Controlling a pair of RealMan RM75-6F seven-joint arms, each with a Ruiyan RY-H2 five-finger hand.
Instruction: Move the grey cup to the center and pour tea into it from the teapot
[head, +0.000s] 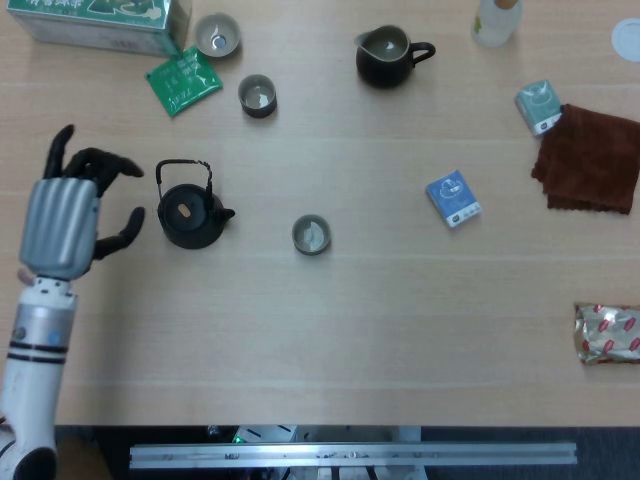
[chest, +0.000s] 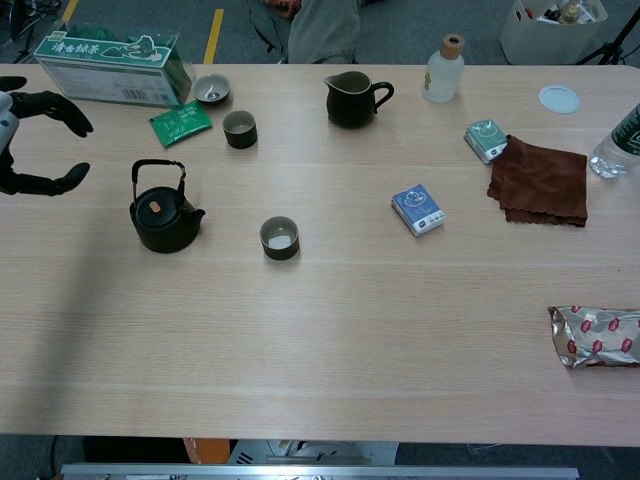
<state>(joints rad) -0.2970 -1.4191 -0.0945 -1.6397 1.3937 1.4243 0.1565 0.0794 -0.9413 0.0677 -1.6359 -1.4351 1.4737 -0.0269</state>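
The black teapot (head: 189, 215) (chest: 162, 217) stands upright on the table with its handle up and its spout toward the grey cup (head: 311, 235) (chest: 280, 238), which sits near the table's middle with pale liquid inside. My left hand (head: 68, 213) (chest: 28, 137) hovers to the left of the teapot, fingers spread, holding nothing and clear of the pot. My right hand shows in neither view.
Two more small cups (head: 257, 96) (head: 217, 35), a green tea packet (head: 183, 80) and a green tea box (head: 98, 20) lie at the back left. A dark pitcher (head: 385, 55), a bottle (chest: 442, 70), blue packets (head: 453, 198), a brown cloth (head: 589, 158) and a foil snack bag (head: 607, 333) occupy the right.
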